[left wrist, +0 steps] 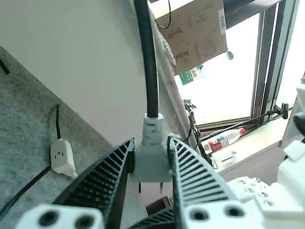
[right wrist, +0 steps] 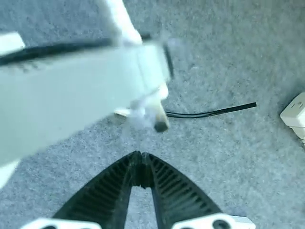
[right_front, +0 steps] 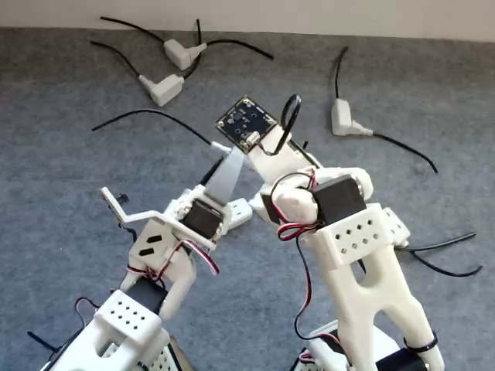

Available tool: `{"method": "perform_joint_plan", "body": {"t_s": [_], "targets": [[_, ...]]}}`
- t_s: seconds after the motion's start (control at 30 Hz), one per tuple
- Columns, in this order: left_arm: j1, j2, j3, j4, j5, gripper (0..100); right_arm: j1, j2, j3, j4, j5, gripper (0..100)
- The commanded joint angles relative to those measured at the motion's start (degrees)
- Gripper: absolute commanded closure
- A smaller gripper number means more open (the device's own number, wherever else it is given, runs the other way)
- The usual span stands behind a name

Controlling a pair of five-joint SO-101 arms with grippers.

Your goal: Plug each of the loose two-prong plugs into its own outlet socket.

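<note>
My left gripper [left wrist: 151, 157] is shut on a white two-prong plug [left wrist: 151, 160], raised off the carpet, its black cord [left wrist: 148, 57] running away from the fingers. In the high view the left gripper [right_front: 224, 158] holds this plug [right_front: 220, 145] near the table's middle. A white outlet socket [left wrist: 62, 158] lies on the carpet beyond it. My right gripper [right wrist: 141, 172] is shut on nothing, well above the carpet and close under the left arm's blurred finger [right wrist: 81, 90]. More white plug or socket pieces [right_front: 179, 52] [right_front: 164, 87] [right_front: 342, 118] lie at the back.
The floor is grey carpet [right_front: 69, 154]. The right arm's camera board [right_front: 246, 124] sits over its gripper. Black cords [right_front: 441, 259] trail at the right. A white socket [right wrist: 298, 114] and a black cord [right wrist: 209, 113] lie beside my right gripper. White blocks [right_front: 240, 212] [right_front: 396, 224] rest near the arms.
</note>
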Motion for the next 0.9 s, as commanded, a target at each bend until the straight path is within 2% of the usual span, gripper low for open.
{"method": "perform_joint_plan", "body": {"t_s": [0.0, 0.13, 0.87], "targets": [[3.7, -0.9, -0.1, 0.1, -2.4, 99, 1.0, -1.1, -3.6, -1.1, 1.1, 99.1], [6.5, -0.9, 1.1, -0.1, -6.3, 99, 1.0, -1.6, -6.5, -0.8, 0.9, 99.1], [12.7, -0.9, 3.6, 0.1, -6.5, 99, 5.3, -1.0, -8.4, -10.2, 1.1, 99.1]]}}
